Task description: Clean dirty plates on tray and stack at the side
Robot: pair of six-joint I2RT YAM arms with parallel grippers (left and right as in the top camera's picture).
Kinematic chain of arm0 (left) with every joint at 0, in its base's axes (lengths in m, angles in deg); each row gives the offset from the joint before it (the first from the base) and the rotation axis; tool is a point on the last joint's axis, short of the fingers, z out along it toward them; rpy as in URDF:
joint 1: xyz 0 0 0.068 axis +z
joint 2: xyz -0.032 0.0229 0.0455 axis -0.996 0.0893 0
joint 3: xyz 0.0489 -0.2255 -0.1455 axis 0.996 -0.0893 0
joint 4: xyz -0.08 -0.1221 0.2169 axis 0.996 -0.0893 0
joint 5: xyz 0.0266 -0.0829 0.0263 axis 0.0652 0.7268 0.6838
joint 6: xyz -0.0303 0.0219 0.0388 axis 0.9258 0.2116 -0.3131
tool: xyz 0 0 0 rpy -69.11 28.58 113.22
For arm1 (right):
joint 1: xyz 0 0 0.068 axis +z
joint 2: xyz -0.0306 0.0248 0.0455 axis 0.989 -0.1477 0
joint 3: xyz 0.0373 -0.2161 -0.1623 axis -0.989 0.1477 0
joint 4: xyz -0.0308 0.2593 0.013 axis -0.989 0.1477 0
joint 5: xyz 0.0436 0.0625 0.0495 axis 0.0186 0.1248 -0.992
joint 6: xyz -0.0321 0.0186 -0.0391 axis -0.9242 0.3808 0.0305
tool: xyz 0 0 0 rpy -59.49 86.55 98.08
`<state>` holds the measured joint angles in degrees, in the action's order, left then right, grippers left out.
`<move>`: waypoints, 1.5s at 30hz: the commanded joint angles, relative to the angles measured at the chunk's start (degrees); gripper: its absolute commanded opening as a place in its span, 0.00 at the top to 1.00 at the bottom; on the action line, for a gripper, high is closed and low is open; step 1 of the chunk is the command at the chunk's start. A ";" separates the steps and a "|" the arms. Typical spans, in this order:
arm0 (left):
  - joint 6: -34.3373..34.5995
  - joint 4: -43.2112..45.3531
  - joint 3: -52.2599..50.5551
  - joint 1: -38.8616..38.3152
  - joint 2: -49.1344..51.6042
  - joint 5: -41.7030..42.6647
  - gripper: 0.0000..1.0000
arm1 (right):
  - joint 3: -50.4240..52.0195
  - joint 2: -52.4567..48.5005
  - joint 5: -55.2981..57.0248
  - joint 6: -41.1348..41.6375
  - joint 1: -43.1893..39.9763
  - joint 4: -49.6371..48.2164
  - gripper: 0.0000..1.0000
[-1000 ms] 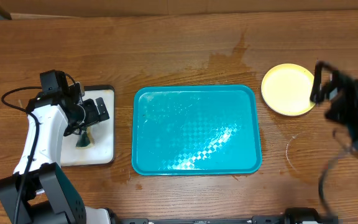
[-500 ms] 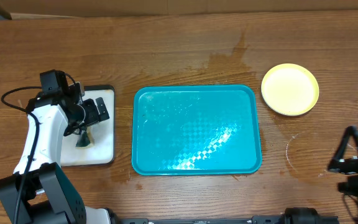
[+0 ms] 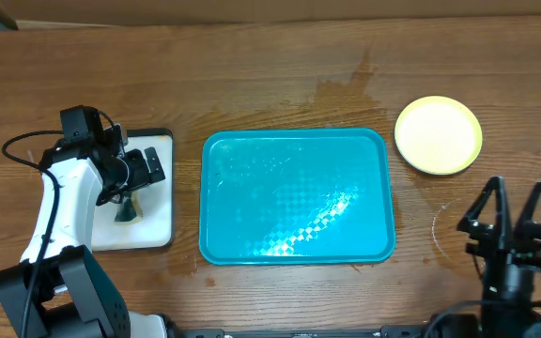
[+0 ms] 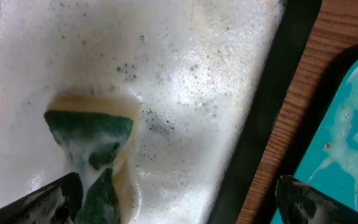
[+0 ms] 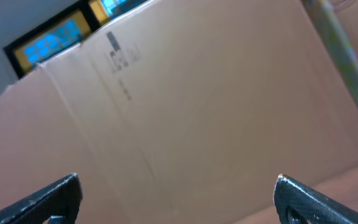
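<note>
The turquoise tray [image 3: 252, 202] lies in the table's middle, wet, with no plates on it. A pale yellow-green plate [image 3: 438, 134] sits on the table right of the tray; whether other plates lie under it cannot be told. My left gripper [image 3: 148, 165] is open over the small black-rimmed tray [image 3: 153, 230], just above a green sponge [image 4: 92, 134] in white foam. My right gripper [image 3: 515, 214] is open and empty at the front right, pointing away from the table toward a cardboard box [image 5: 197, 112].
The black-rimmed tray [image 4: 272, 118] holds soapy foam, and its edge lies close to the turquoise tray's corner [image 4: 347, 143]. A wet stain [image 3: 346, 89] marks the wood behind the tray.
My right arm has pulled back from beside the yellow-green plate to the front right edge of the table and turned upward. The left arm has not moved.
</note>
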<state>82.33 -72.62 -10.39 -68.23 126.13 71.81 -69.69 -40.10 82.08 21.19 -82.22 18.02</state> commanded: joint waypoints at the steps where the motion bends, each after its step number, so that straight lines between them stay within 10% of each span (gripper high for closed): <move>1: 0.39 0.15 0.02 0.20 0.24 -0.20 0.00 | 7.30 2.01 -2.51 0.09 -0.07 -5.01 0.00; 45: 0.39 0.17 0.02 0.20 0.24 -0.20 0.00 | 20.48 1.88 -3.21 0.02 -0.07 4.57 0.00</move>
<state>82.33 -72.62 -10.39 -68.23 126.13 71.79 -49.80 -38.66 79.15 21.21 -82.24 22.81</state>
